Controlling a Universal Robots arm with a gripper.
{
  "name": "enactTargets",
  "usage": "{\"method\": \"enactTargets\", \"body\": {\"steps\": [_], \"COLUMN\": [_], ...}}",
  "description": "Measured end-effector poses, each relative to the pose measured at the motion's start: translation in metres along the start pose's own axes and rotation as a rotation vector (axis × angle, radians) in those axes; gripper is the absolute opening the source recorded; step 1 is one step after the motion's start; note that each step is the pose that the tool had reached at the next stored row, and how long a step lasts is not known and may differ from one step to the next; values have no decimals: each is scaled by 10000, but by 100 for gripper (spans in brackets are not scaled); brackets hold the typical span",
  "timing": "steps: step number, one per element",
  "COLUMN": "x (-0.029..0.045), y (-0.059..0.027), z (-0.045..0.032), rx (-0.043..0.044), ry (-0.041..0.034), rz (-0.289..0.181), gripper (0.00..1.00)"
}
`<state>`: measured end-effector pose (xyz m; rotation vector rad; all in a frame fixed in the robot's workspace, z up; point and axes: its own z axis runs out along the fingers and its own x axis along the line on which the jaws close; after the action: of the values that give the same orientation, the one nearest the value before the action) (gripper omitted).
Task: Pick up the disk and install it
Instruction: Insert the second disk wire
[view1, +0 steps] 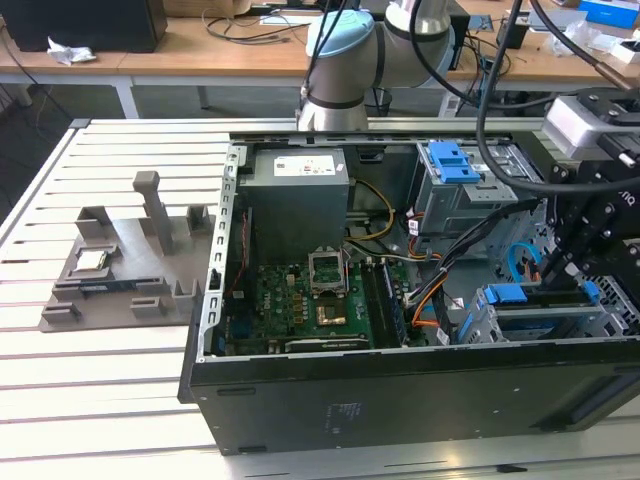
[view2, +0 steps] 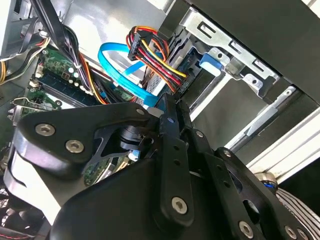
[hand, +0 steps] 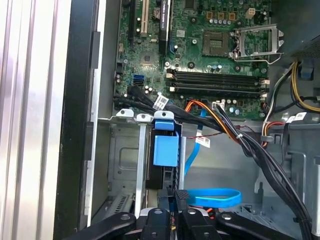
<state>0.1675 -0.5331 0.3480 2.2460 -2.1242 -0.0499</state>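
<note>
Open computer case (view1: 400, 390) lying on its side on the slatted table (view1: 100, 400), with the gripper (view1: 560, 262) lowered into the drive bay region at the exterior view's right. The disk (hand: 164, 155) stands on edge in the metal drive cage (hand: 125, 165), recognisable in the first wrist view by its blue carrier tab; in the exterior view its blue frame (view1: 535, 296) lies along the top of the cage, just beside the gripper. The jaws appear drawn narrow, close to or on the end of the carrier, though whether they actually hold it cannot be told. The disk is judged rigid, fairly dense for its size and sensitive to shock; its metal faces are smooth, so the plastic carrier edges offer the surer hold. The case also contains the motherboard (hand: 215, 60) with an open, empty processor socket (hand: 257, 42), a power supply (view1: 298, 195), a second cage with a blue latch (view1: 450, 160), and bundled cables (hand: 250, 145) crossing near the cage. A grey fixture tray (view1: 120, 270) on the table holds a small square chip (view1: 92, 261).
</note>
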Motion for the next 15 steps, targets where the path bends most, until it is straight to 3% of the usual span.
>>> {"method": "enactTargets", "body": {"steps": [8, 15], "x": [0, -2], "y": [6, 16], "z": [44, 33], "rx": [1, 1], "ry": [0, -31], "rz": [3, -5], "gripper": [16, 16]}}
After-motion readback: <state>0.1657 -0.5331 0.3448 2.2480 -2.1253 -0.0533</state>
